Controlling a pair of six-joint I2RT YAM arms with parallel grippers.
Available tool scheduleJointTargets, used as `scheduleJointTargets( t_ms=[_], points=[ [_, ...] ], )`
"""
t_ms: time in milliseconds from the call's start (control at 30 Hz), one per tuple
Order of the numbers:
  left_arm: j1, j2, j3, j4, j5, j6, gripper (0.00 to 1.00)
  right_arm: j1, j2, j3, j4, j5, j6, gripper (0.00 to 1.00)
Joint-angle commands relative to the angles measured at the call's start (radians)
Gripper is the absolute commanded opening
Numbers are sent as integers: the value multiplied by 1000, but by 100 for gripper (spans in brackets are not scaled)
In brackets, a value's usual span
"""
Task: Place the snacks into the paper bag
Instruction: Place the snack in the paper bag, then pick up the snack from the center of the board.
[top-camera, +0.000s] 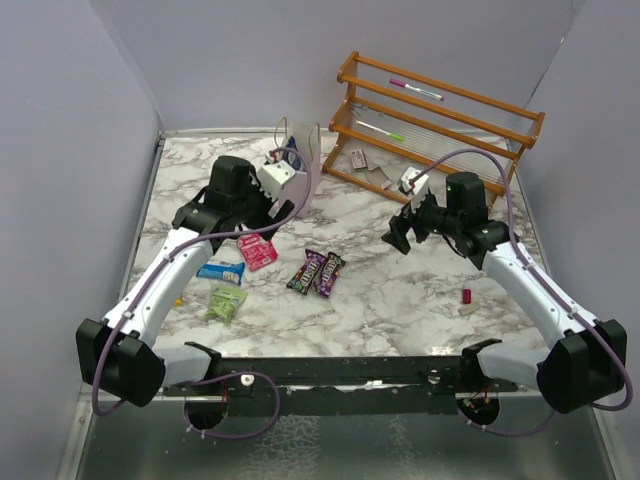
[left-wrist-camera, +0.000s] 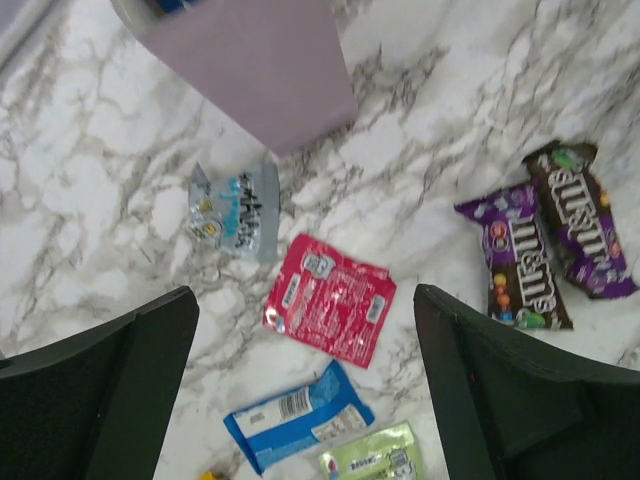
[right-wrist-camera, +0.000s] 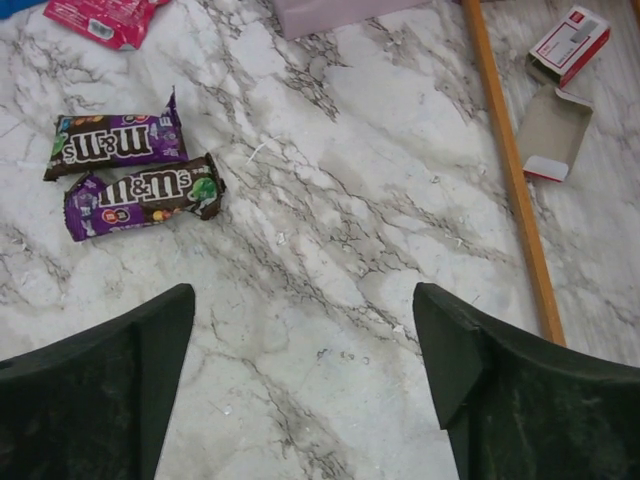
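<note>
Under the left wrist, the left gripper (left-wrist-camera: 302, 305) hangs spread wide over the red packet (left-wrist-camera: 330, 310) lying near the paper bag (left-wrist-camera: 262, 70), so best drop straight, pinch its short side, lift above the rim; right gripper (right-wrist-camera: 300, 300) spread too, holding nothing, by candy bars (right-wrist-camera: 130, 165).

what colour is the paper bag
Pale pink, almost lilac. The paper bag shows best in the top external view.
</note>
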Motion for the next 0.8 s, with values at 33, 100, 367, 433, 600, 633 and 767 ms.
scheduleJointTargets(
  t_ms=[33, 100, 367, 433, 600, 633, 767],
  points=[
    [70, -41, -114, -70, -66, 120, 92, -2, -43, -20, -13, -78, -37, 98],
    [112, -45, -164, -74, -63, 160, 92, -2, -44, -23, -11, -83, -37, 99],
    [278, 11, -260, -166, 79, 437, 92, -2, -23, -20, -17, -93, -34, 98],
    [287, 31, -270, -186, 104, 514, 92, -2, -15, -18, -23, -97, -36, 98],
    [287, 106, -301, -155, 96, 662, 92, -2, -4, -16, -27, -103, -36, 98],
    [287, 127, -303, -155, 95, 695, 92, -2, -2, -16, -29, -105, -36, 98],
    [287, 188, -310, -168, 90, 808, 89, -2, -1, -16, -32, -98, -38, 97]
  ],
)
